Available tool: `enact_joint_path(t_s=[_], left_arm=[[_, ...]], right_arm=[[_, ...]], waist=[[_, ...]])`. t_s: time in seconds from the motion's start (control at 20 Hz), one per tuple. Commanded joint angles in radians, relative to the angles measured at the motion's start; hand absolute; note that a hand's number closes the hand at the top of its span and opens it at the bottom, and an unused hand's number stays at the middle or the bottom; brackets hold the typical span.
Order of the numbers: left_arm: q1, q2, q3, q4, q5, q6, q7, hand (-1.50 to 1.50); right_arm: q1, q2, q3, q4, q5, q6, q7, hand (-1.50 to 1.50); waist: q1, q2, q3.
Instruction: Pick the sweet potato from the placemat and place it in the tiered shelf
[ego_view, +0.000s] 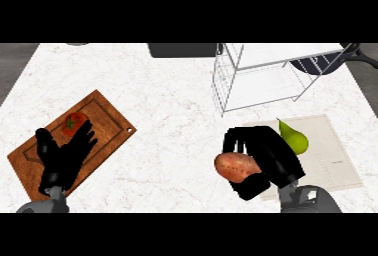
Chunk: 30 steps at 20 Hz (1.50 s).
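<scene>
My right hand (267, 161) is curled round the reddish-brown sweet potato (236, 167), which shows at the hand's left side, at the left edge of the pale placemat (332, 150). Whether it is lifted off the counter I cannot tell. The white wire tiered shelf (269, 75) stands at the back right, beyond the placemat. My left hand (65, 155) rests open, fingers up, over the wooden cutting board (92, 127) at the left.
A green pear (295, 137) lies on the placemat just right of my right hand. A red tomato (73, 123) sits on the cutting board above my left hand. A dark pan (325, 62) stands behind the shelf, a dark object (181, 49) at the back edge.
</scene>
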Motion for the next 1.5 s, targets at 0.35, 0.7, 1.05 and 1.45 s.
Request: enact_joint_path(t_s=[0.35, 0.7, 1.05, 1.45], left_arm=[[0.005, 0.034, 0.037, 0.012, 0.025, -0.041, 0.005, 0.00], [-0.049, -0.020, -0.006, 0.024, -0.027, 0.013, 0.021, 0.00], [0.004, -0.020, -0.006, -0.009, -0.019, -0.014, -0.004, 0.00], [-0.001, -0.035, -0.022, -0.028, -0.054, 0.009, 0.003, 0.00]], right_arm=[[-0.195, -0.007, -0.238, -0.517, -0.127, 0.218, 0.416, 1.50], [-0.553, -0.077, -0.490, -0.329, -0.303, 0.309, 0.558, 1.50], [-0.809, -0.174, -0.611, -0.045, -0.339, 0.266, 0.556, 1.50], [-0.951, -0.265, -0.600, 0.246, -0.297, 0.240, 0.426, 1.50]], waist=[[0.010, 0.005, -0.002], [0.017, 0.007, -0.001], [0.028, 0.008, -0.001], [0.027, 0.008, -0.001]])
